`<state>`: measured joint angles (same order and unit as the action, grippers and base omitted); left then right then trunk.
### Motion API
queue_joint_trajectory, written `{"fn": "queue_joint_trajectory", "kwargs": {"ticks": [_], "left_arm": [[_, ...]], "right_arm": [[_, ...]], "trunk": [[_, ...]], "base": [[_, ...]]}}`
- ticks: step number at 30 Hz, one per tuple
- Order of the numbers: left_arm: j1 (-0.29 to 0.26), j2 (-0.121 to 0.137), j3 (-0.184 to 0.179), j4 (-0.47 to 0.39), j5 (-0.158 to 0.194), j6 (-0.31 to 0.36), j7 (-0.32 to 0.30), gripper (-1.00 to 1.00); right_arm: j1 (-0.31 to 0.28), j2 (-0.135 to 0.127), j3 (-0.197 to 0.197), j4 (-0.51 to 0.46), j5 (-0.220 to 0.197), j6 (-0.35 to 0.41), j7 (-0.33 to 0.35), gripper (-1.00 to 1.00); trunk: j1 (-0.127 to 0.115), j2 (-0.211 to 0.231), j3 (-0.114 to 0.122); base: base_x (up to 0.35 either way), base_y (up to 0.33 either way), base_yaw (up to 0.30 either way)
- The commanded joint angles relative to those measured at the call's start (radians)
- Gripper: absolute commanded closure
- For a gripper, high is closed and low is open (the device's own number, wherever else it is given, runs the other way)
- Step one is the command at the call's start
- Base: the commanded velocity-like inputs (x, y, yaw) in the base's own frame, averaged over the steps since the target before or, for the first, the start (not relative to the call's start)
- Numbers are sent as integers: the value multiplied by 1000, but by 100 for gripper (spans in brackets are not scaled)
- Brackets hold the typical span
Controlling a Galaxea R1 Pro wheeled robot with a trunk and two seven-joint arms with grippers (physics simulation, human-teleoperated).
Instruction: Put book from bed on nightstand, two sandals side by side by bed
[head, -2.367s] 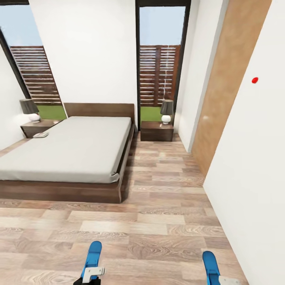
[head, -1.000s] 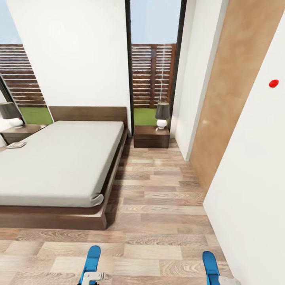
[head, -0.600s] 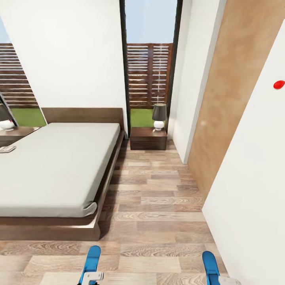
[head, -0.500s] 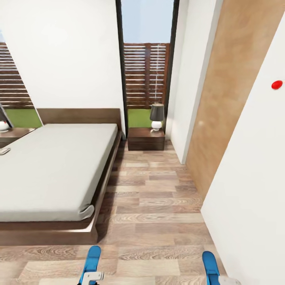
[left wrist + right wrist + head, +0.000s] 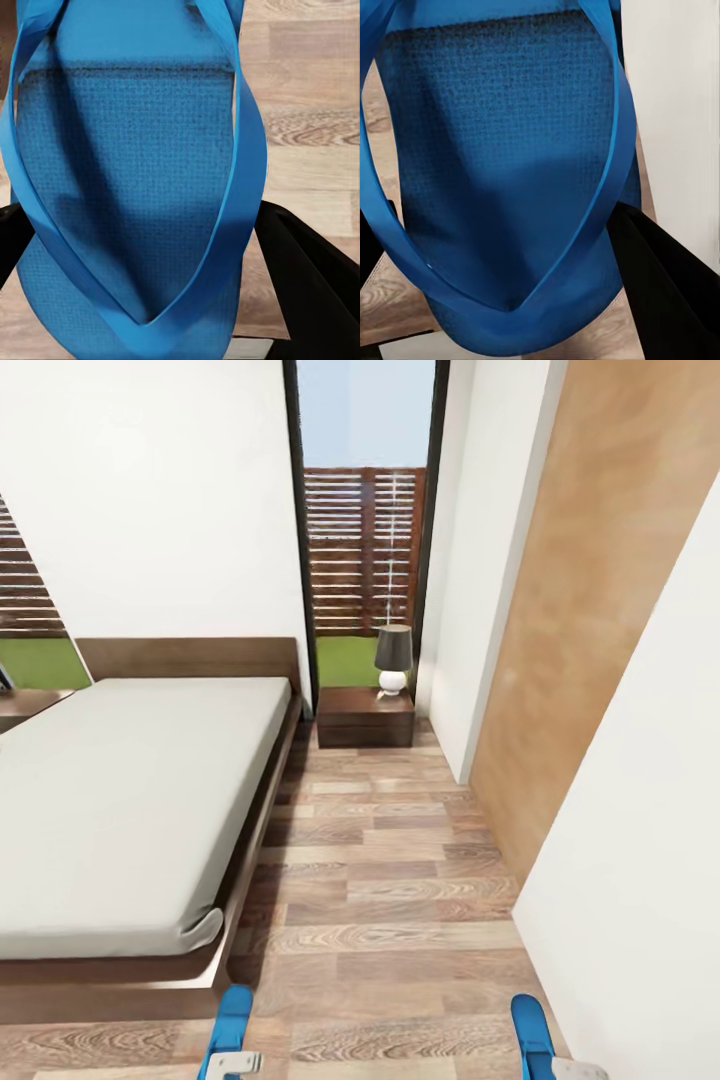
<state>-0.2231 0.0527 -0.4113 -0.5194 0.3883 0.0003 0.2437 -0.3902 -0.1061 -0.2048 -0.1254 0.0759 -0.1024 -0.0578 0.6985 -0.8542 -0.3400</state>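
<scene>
White-walled bedroom, light wood-plank floor [image 5: 400, 880]; my inventory from the head camera follows. Bed [image 5: 120, 800]: off-white mattress on a dark frame, headboard against the far wall, occupying my left. Nightstand [image 5: 365, 717]: dark wood, at the far end of the aisle just beside the bed's head, below a tall window [image 5: 362, 540]; a lamp [image 5: 393, 658] with a dark shade and white base stands on it. Brown door panel [image 5: 590, 610]: on the wall to my right.

Left sandal [image 5: 135, 195]: bright blue, strap visible, held in my left end effector [image 5: 142, 255], whose black fingers [image 5: 315, 277] are closed against its sides, above the floor near the bed's foot corner. Right sandal [image 5: 502, 172]: same blue, clamped likewise in my right end effector [image 5: 510, 270], close to the white wall [image 5: 675, 105]. Both sandal tips show at the head view's lower edge.
</scene>
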Motion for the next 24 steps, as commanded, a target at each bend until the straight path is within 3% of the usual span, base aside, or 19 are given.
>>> {"fn": "queue_joint_trajectory", "kwargs": {"ticks": [1,10,24], "left_arm": [[-1,1,-9,6,8,-2,8,100],[-1,-26,-6,172,11,-115,-22,100],[-1,-35,-6,207,12,-150,-33,100]], "right_arm": [[-1,0,-7,1,7,-3,-2,100],[-1,0,-7,28,8,-10,-2,100],[-1,1,-6,66,8,-52,-2,100]], "trunk": [[1,-1,-1],[1,-1,-1],[1,-1,-1]], "base": [[300,0,-2],[312,0,-1],[333,0,0]]}}
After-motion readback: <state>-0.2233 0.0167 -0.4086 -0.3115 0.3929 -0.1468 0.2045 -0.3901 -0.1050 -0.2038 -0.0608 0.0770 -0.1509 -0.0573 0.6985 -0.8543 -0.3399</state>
